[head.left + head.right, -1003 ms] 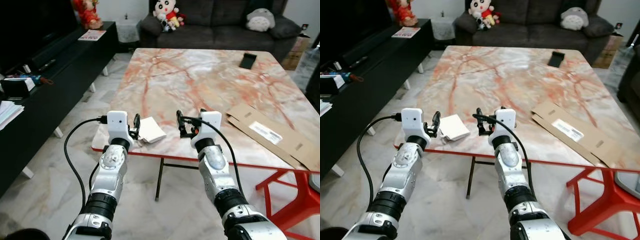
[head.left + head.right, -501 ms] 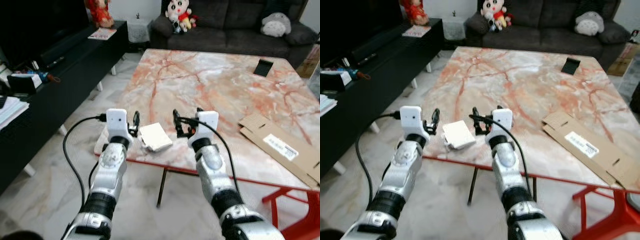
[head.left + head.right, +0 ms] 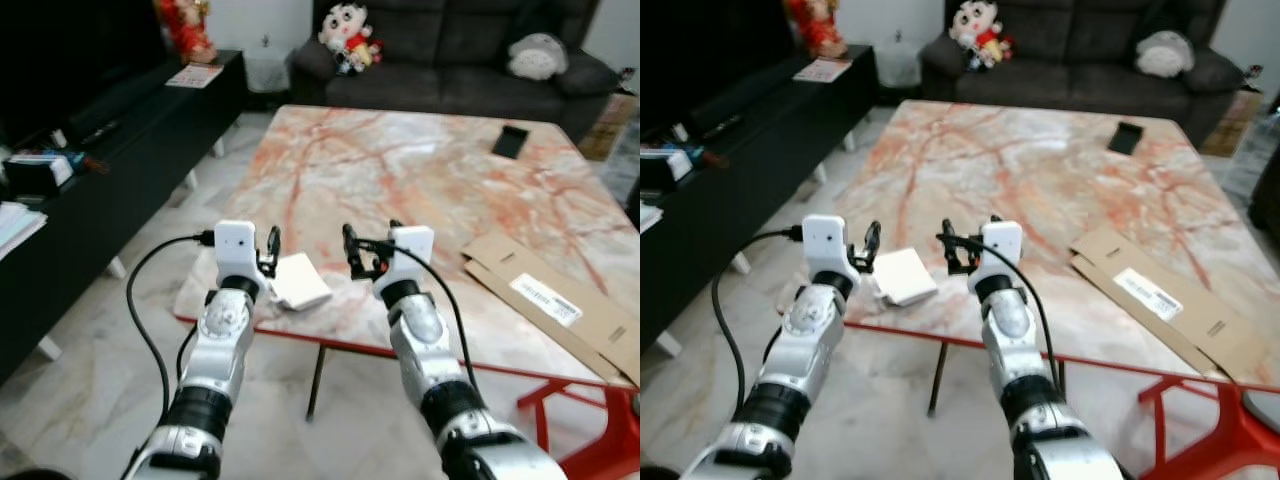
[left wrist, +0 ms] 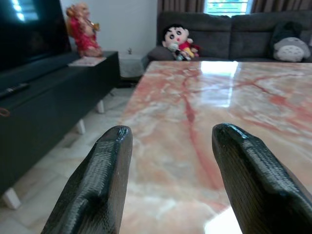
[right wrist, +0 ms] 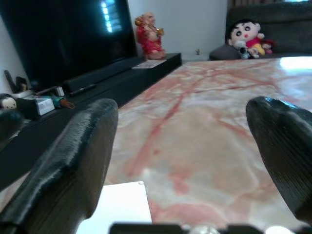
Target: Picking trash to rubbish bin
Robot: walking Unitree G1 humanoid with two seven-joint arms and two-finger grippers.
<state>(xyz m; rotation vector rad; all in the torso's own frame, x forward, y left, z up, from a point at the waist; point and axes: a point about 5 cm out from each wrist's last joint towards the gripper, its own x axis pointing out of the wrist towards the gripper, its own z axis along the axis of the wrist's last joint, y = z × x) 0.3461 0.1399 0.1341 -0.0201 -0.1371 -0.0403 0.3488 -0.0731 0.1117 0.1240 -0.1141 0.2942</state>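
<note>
**K:** Two grippers up at the near edge of the marble table (image 3: 420,170), both empty. Left gripper (image 3: 272,247) sits at the near left corner, fingers spread apart, nothing between them. Right gripper (image 3: 362,252) is just to its right, also spread wide

**M:** where's the trash?

**K:** White folded paper (image 3: 298,281) lying flat on the tabletop, right at the near edge, between the two grippers. Closer to the left one, just beside its fingers. Can't tell if they're touching it. In the right wrist view a white corner of it (image 5: 122,207) shows low between the fingers (image 5: 73,161), on the table surface, not gripped

**M:** left wrist?

**K:** Looks along the tabletop. Both black fingers (image 4: 97,185) apart, marble between them, a white corner of the paper low by the right finger, sofa at the far end

**M:** anything else on the table?

**K:** Flattened cardboard (image 3: 545,290) with a white label near the right edge, well apart from the paper. Small dark flat object (image 3: 510,141) at the far right side, can't tell what it is

**M:** surroundings?

**K:** Dark sofa (image 3: 450,60) behind the table with a cartoon doll (image 3: 345,38) and a grey plush (image 3: 535,55). Black TV cabinet (image 3: 110,150) along the left with a red figurine (image 3: 183,28) on its far end. Red stool at lower right, marble floor under it all
</note>
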